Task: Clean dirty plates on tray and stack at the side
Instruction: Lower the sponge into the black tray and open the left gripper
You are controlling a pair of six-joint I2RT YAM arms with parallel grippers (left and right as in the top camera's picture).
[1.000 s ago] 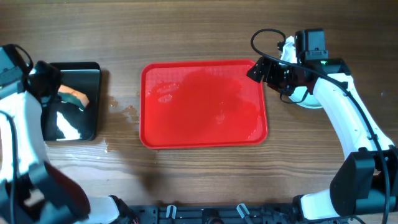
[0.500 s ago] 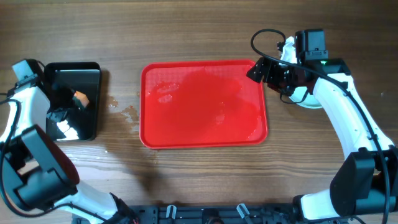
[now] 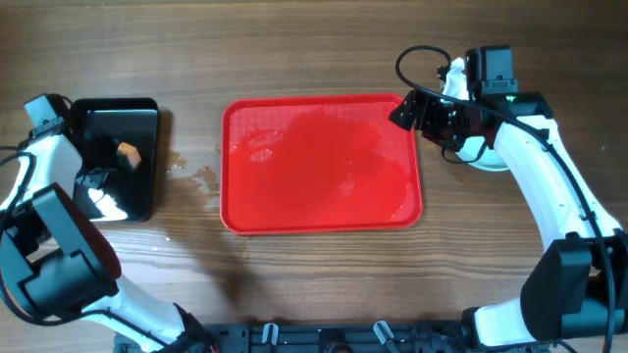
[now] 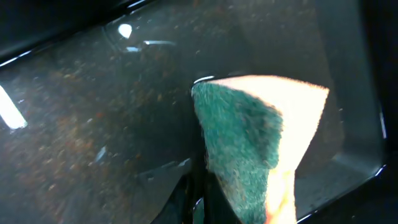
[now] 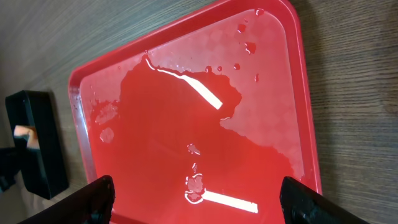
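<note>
Wood table, wet red tray, left claw pinching sponge, right claw apart.

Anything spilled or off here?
Yes. The large red plastic tray is wet, water pooled and beaded across it. Some lies on the wooden table: a patch of droplets just off the tray's left edge, towards the smaller glossy black tray. Nothing else stands out.
</note>
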